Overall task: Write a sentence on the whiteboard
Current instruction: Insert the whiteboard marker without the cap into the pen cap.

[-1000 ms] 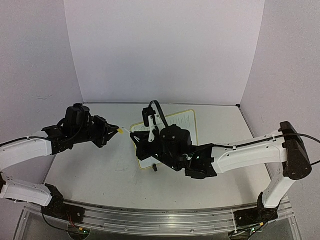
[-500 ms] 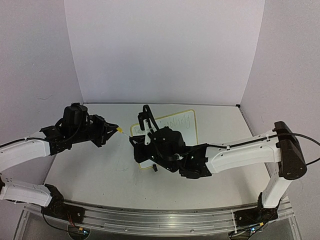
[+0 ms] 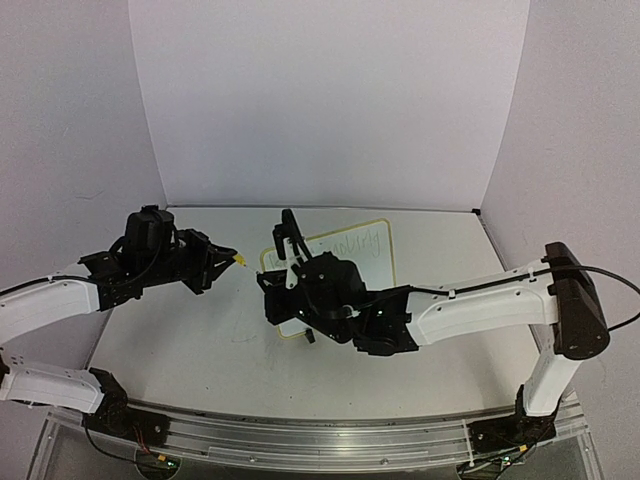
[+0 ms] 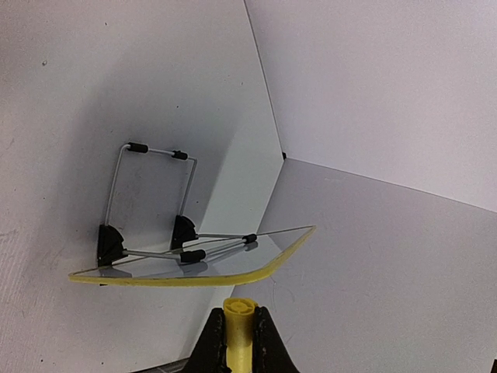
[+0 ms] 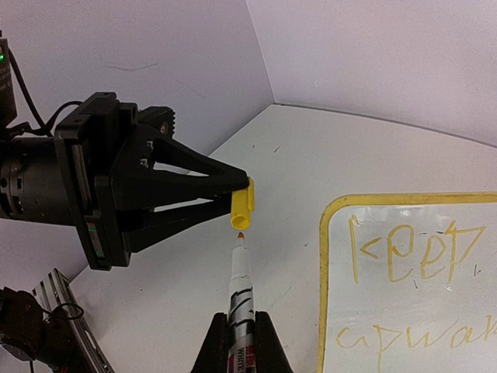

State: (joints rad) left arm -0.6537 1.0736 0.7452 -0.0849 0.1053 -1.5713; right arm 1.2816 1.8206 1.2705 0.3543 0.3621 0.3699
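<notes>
The whiteboard point(image 3: 355, 245) with its pale yellow rim stands tilted at mid-table. The sentence point(image 5: 411, 255) runs across it in yellow, in two lines. My right gripper point(image 5: 241, 320) is shut on a white marker point(image 5: 240, 284). The marker's orange tip points at the open end of a yellow cap point(image 5: 242, 203) and sits just short of it. My left gripper point(image 4: 239, 315) is shut on that yellow cap point(image 4: 239, 309), left of the whiteboard point(image 4: 202, 273). In the top view the cap point(image 3: 241, 262) faces the right gripper point(image 3: 266, 278).
The board's wire stand with black feet point(image 4: 151, 194) shows from behind in the left wrist view. White walls enclose the table at back and on both sides. A metal rail point(image 3: 320, 440) runs along the near edge.
My right arm has shifted left, bringing the marker closer to the cap and uncovering more of the whiteboard. The left arm has barely moved.
</notes>
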